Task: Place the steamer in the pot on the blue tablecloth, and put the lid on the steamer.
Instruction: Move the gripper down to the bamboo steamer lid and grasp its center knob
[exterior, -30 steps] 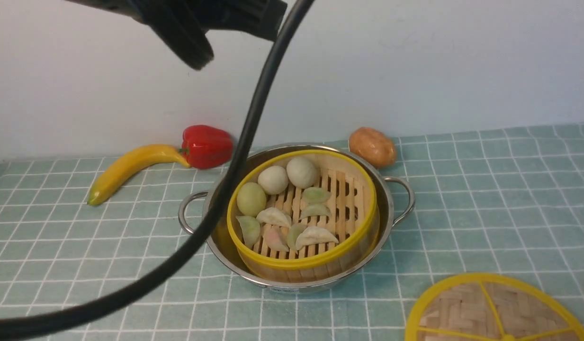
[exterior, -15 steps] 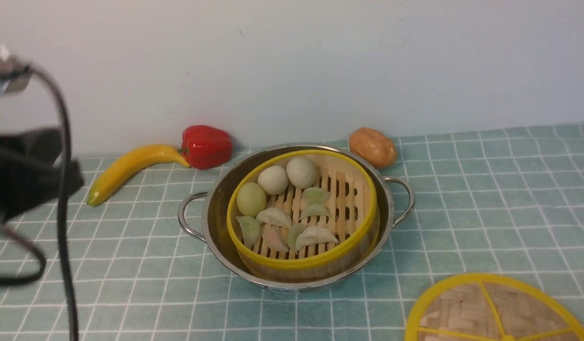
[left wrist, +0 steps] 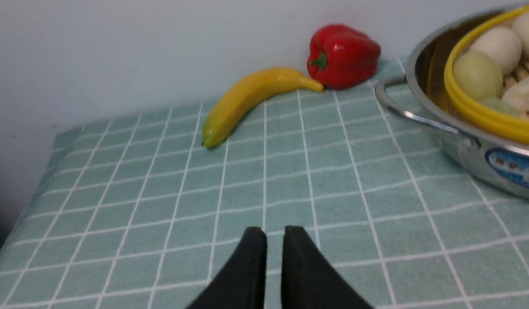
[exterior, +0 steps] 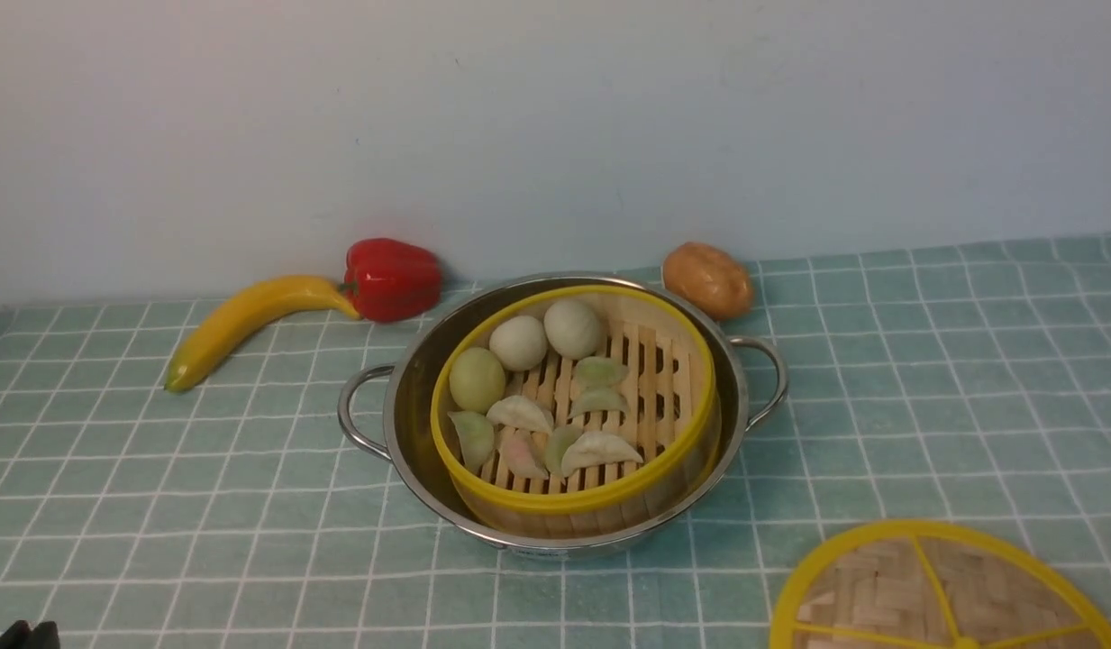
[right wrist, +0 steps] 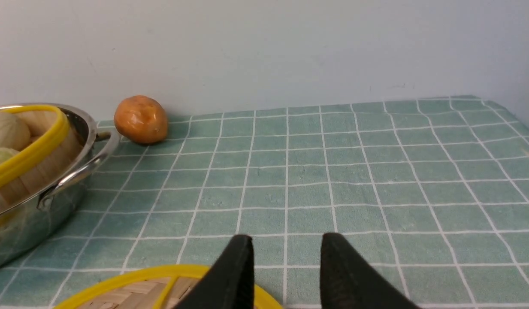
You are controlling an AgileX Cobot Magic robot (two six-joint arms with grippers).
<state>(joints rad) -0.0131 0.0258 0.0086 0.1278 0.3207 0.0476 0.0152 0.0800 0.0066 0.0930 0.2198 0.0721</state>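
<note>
Lid flat on cloth just beneath right gripper, fingers apart, empty; left gripper nearly closed, left side of pot.

We are seeing matte black, wedge-shaped fingers tapering to blunt rounded tips on the left gripper, and the same plain black fingers on the right gripper; their surfaces are looking smooth, possibly rubbery.
</note>
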